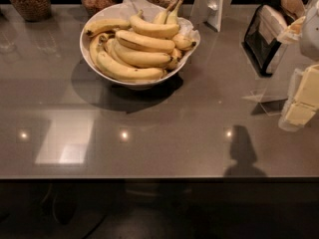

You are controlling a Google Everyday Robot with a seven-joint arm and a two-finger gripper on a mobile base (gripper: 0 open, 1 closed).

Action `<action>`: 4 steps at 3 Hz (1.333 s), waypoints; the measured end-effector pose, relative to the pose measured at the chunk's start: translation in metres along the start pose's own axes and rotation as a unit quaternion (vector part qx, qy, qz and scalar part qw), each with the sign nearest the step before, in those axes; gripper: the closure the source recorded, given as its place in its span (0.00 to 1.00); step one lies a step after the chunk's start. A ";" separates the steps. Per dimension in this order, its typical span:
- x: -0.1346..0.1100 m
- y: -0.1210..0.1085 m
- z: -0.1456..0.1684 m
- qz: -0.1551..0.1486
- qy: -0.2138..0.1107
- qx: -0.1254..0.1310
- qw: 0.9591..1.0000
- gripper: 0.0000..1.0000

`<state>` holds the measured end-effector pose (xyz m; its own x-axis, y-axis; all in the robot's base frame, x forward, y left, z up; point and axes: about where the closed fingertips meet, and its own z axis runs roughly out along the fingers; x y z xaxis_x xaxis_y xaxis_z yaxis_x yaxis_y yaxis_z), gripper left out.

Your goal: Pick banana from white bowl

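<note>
A wide white bowl (pixel 88 59) lined with crinkled white paper stands on the grey counter at the back left of centre. It is heaped with several yellow bananas (pixel 142 43); the nearest one lies along the bowl's front rim. My gripper (pixel 303 99), cream-coloured with a pale arm above it, shows at the right edge of the camera view. It hangs over the counter far to the right of the bowl and touches no banana. Nothing is seen in its hold.
Three glass jars of brown grains (pixel 30 1) stand along the back edge. A white upright stand (pixel 212 6) is right of the bowl. A black holder with paper items (pixel 264 36) sits at the back right. The counter's front edge (pixel 159 178) runs across the bottom.
</note>
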<state>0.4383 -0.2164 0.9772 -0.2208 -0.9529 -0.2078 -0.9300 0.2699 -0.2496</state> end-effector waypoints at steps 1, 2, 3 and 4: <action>0.000 0.000 0.000 0.000 0.000 0.000 1.000 0.00; -0.009 -0.002 0.002 0.000 -0.012 0.007 1.000 0.00; -0.045 -0.013 0.018 -0.006 -0.047 0.013 0.999 0.00; -0.095 -0.033 0.042 -0.020 -0.094 0.013 0.995 0.00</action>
<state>0.5027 -0.1289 0.9651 -0.1220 -0.9214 -0.3689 -0.9284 0.2374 -0.2859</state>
